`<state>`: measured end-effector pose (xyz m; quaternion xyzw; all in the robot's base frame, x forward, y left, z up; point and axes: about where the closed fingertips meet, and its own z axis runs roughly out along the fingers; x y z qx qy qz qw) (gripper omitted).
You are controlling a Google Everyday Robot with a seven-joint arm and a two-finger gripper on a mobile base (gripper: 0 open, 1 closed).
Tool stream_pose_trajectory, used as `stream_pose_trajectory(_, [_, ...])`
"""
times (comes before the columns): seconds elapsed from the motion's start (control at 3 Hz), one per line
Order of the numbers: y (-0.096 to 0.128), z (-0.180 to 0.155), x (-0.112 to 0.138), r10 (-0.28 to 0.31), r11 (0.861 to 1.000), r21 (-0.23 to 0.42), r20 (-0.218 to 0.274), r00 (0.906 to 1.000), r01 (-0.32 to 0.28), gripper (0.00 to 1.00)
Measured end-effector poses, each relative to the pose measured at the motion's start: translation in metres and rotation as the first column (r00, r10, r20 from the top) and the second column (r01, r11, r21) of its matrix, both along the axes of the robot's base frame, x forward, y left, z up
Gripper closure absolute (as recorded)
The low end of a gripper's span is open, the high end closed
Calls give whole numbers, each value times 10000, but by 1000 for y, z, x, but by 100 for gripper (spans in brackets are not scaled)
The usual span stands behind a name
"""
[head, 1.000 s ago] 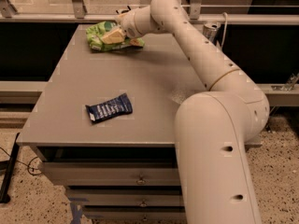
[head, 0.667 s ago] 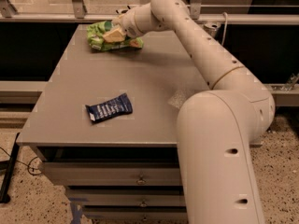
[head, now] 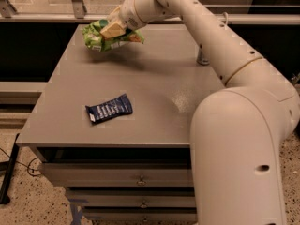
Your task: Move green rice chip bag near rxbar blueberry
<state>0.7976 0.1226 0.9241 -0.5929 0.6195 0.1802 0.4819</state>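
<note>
The green rice chip bag (head: 101, 36) is crinkled and hangs just above the far left part of the grey table (head: 154, 78). My gripper (head: 112, 30) is shut on the bag from its right side and holds it lifted off the surface. The rxbar blueberry (head: 109, 109), a small dark navy wrapper with white text, lies flat near the table's front left, well in front of the bag.
A small silver object (head: 202, 57) stands on the table's right side behind my arm. My large white arm (head: 234, 139) covers the front right. Drawers (head: 140, 182) sit under the tabletop. A railing runs behind the table.
The bag has been lifted off the table and carried a little toward the front with my gripper shut on it. The blue bar has not moved.
</note>
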Motion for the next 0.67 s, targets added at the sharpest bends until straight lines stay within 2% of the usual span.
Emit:
stream_pose_trajectory(0.33, [-2, 18, -35, 206, 9994, 274, -55, 9998, -204, 100])
stream_pose_trajectory(0.67, [-1, 11, -77, 452, 9959, 795, -300, 9985, -427, 100])
